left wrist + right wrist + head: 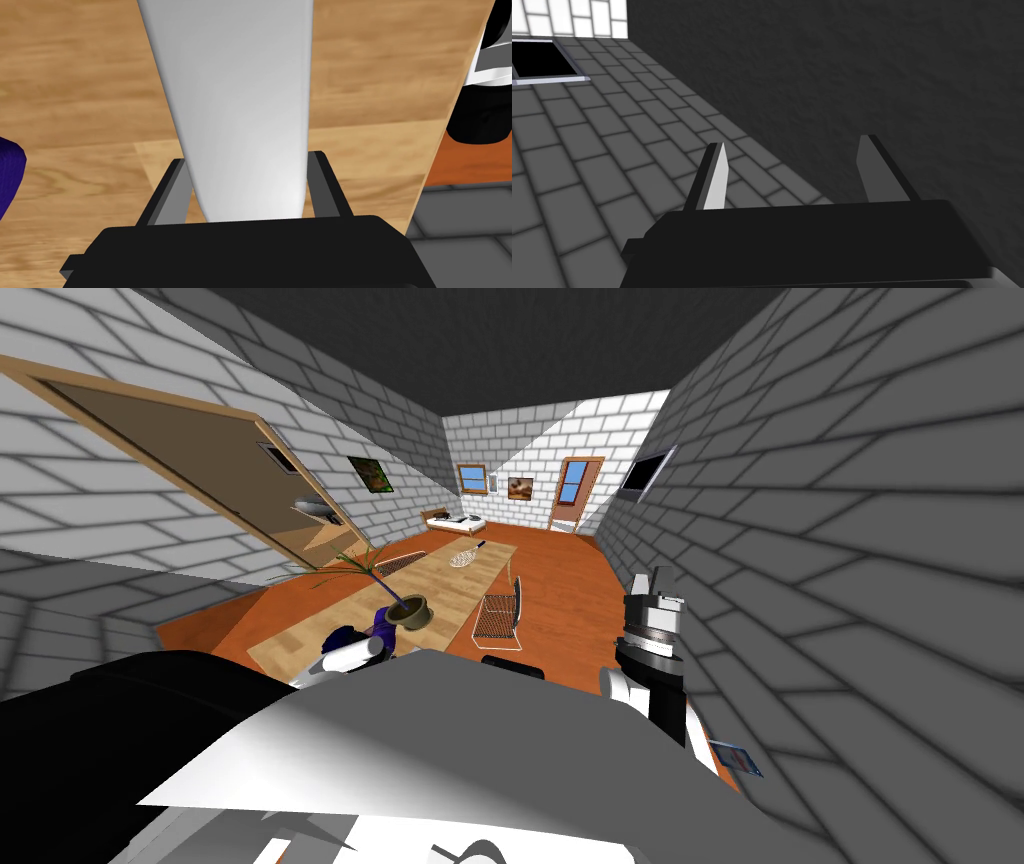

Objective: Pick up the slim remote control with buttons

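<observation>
Left hand [246,159] clamped on the plain white remote control [240,100], fingers pressing its sides, over the wooden tabletop [75,90]. Advise a straight, level lift with a firm grip. Right hand [792,140] spread, empty.

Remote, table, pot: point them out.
Remote [235,100], left wrist view, middle of white body.
Table [75,100], left wrist view, bare wood top.
Pot [416,618], head view, outer wall.

The remote [240,100] is running off the picture's edge beyond the left gripper [248,159], leaving much of both fingers [326,185] in view. A purple thing [7,175] is showing only a corner, too little to name.
</observation>
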